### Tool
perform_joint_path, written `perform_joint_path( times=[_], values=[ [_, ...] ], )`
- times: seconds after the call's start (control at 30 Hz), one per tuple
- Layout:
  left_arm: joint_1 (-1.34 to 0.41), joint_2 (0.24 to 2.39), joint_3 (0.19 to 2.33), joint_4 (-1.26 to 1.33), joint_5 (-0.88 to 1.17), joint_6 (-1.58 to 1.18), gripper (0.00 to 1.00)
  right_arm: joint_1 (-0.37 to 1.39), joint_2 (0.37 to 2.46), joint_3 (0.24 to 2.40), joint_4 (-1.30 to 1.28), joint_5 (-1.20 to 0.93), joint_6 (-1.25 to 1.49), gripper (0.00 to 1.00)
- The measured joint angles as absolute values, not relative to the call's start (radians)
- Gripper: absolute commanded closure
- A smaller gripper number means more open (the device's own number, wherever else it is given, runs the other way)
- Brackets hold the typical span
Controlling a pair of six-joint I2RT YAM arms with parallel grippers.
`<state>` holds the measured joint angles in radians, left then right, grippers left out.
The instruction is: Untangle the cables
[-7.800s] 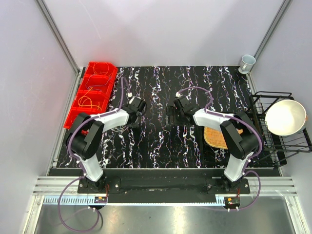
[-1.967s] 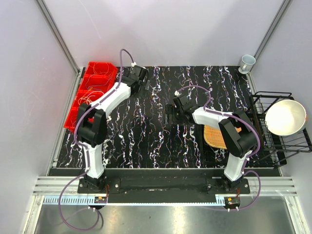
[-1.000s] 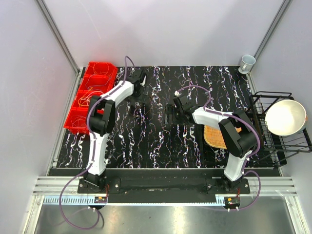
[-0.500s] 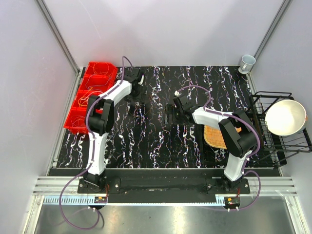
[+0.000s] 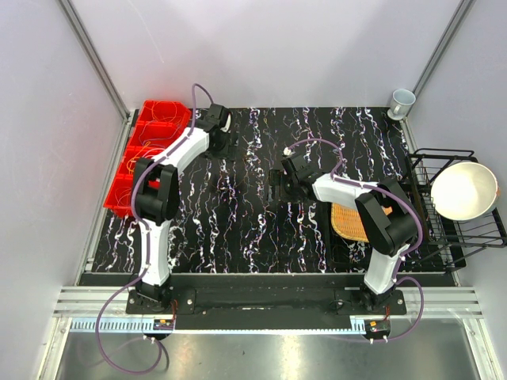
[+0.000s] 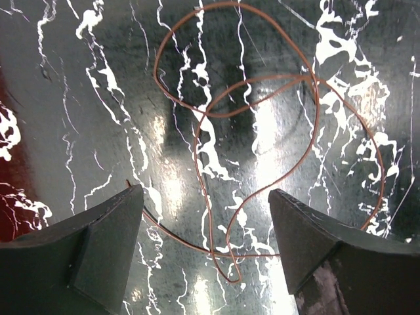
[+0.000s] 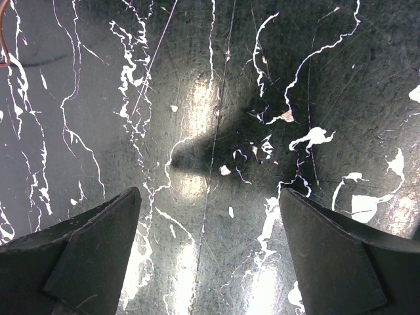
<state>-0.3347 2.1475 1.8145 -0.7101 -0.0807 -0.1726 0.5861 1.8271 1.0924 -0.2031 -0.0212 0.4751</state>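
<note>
A thin orange cable (image 6: 315, 111) lies in loose crossing loops on the black marbled table (image 5: 261, 229). My left gripper (image 6: 205, 193) hovers over it, open, and the cable's lower loop (image 6: 226, 266) lies between the fingers, untouched. From above, the left gripper (image 5: 217, 131) is at the back left, beside the red bins (image 5: 119, 190). More cables (image 5: 147, 165), yellowish-orange coils, lie in those bins. My right gripper (image 7: 209, 191) is open over bare table near the middle (image 5: 277, 186). A bit of orange cable (image 7: 3, 46) shows at its view's left edge.
A woven mat (image 5: 348, 223) lies under the right arm's forearm. A black wire rack (image 5: 428, 162) holding a white bowl (image 5: 463, 190) stands at the right edge. A small cup (image 5: 402, 101) sits at the back right corner.
The left arm swung from mid-table to the back left beside the bins, and its wrist shifted slightly left in the last second. The right arm has stayed put.
</note>
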Motion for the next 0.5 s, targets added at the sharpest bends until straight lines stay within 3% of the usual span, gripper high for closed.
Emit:
perform_joint_path(
  times=[0.5],
  values=[
    [-0.335,2.163,1.8,-0.741,-0.051,-0.152,0.32,0.586,1.827,1.092,-0.203,-0.022,0.475,0.08]
  ],
)
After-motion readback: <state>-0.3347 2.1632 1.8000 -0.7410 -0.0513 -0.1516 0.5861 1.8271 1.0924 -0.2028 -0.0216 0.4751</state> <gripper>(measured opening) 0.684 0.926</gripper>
